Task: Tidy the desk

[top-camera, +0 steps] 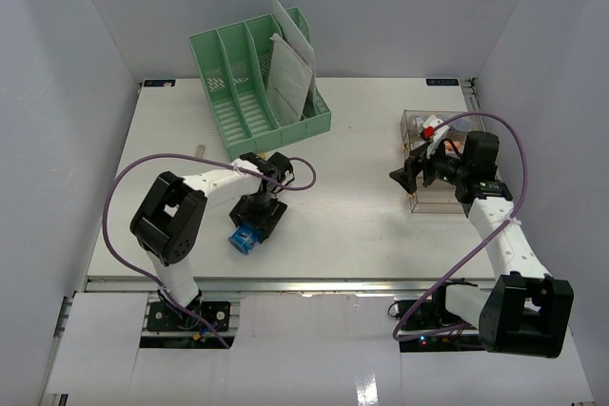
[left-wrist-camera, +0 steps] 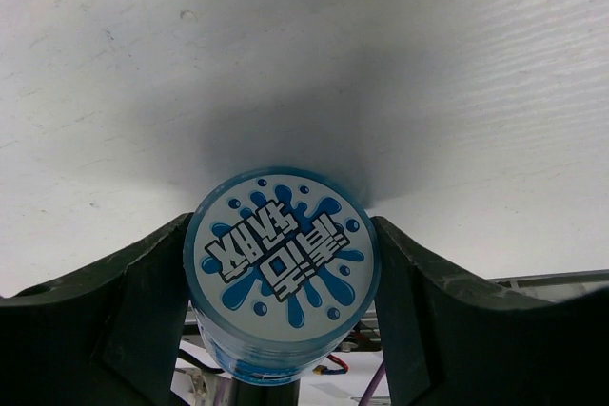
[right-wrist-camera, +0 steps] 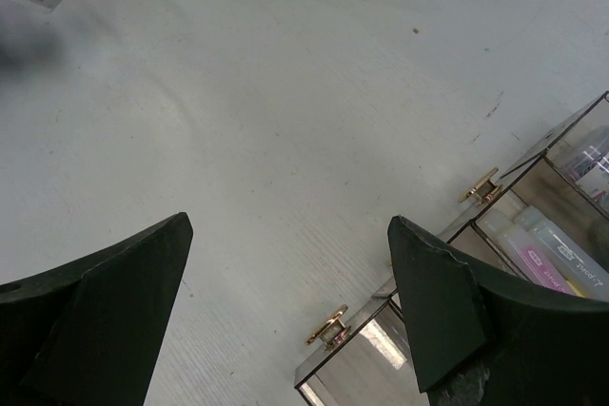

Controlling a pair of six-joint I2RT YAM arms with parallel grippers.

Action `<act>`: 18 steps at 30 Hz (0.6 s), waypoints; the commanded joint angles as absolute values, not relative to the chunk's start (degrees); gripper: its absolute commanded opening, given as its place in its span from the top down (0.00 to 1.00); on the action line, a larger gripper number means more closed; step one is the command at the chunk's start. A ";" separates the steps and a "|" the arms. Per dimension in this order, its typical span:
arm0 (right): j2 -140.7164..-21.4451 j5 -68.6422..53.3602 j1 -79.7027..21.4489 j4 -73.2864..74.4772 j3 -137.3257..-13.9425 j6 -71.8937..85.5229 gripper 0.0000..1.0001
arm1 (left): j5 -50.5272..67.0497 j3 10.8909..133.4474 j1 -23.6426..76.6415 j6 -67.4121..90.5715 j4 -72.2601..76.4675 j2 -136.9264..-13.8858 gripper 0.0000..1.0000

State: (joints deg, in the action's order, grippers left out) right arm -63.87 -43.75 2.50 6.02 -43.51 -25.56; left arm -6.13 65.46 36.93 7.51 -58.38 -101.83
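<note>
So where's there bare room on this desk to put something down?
Widest bare patch: the middle of the desk, between the green file rack and the clear tray. Front strip between the arms: also free. Crowded: around the left claw and its blue tub, and by the tray.

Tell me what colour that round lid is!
The lid is white with blue splashes; left wrist view shows it best.

What I'm not getting here
My left gripper (top-camera: 247, 233) is covering most of the blue-lidded container (left-wrist-camera: 282, 259) from above, in the wrist view the lid is hiding most of its body, and my right arm (top-camera: 481, 164) is hiding part of the clear tray (top-camera: 414, 121), whose labels are blurring beyond reading.
</note>
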 commanded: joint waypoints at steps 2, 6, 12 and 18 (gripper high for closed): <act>-60.80 -54.61 1.43 13.62 -44.95 -38.17 0.10 | -3.29 69.34 37.22 8.79 -56.75 -99.60 0.71; -56.95 -58.46 -2.28 19.49 -43.94 -48.22 0.10 | 11.82 70.16 37.18 8.94 -45.41 -93.03 0.87; -63.57 -63.97 -7.77 28.01 -47.73 -43.84 0.05 | 29.00 62.77 37.10 22.05 -14.90 -81.49 1.00; -63.21 -52.92 -18.18 10.64 -45.44 -19.20 0.23 | 24.33 49.97 37.09 42.26 17.59 -76.25 1.00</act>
